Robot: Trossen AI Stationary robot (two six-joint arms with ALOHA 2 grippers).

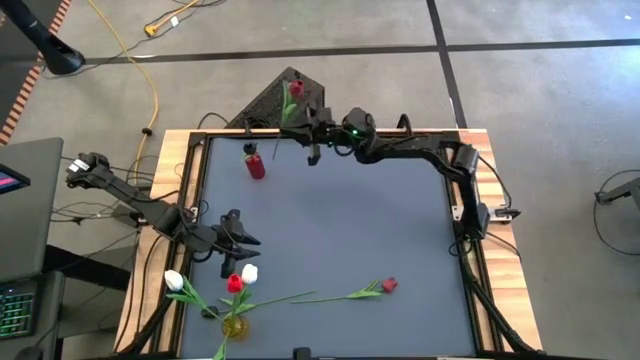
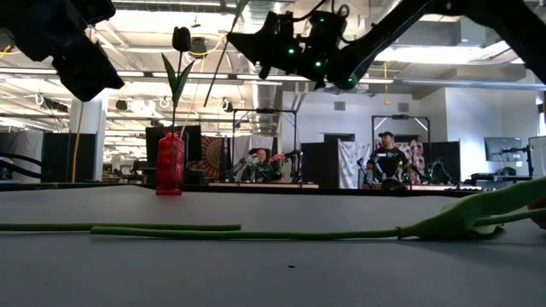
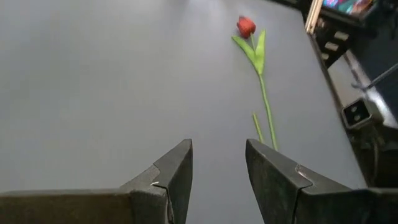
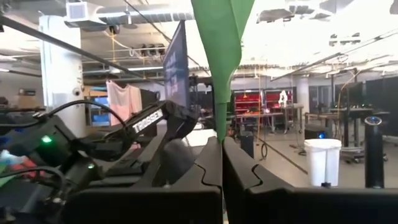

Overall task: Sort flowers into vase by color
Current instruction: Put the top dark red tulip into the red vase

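We held our right gripper (image 1: 312, 133) clamped on a red artificial tulip's thin green stem (image 1: 291, 103) at the table's far edge — its long axis upright, the red plastic vase (image 1: 255, 165) just beside; left gripper (image 1: 240, 232) open, waiting.

High view: overhead, straight down, takes in the whole table (image 1: 330, 230) and floor around it. Low view: at tabletop level, facing level across the table into the room; a green stem (image 2: 256, 232) lies close to the lens. Left wrist view: angled down at the tabletop, near. Right wrist view: level, facing the room. High and left wrist views share the lying red flower (image 1: 372, 290).
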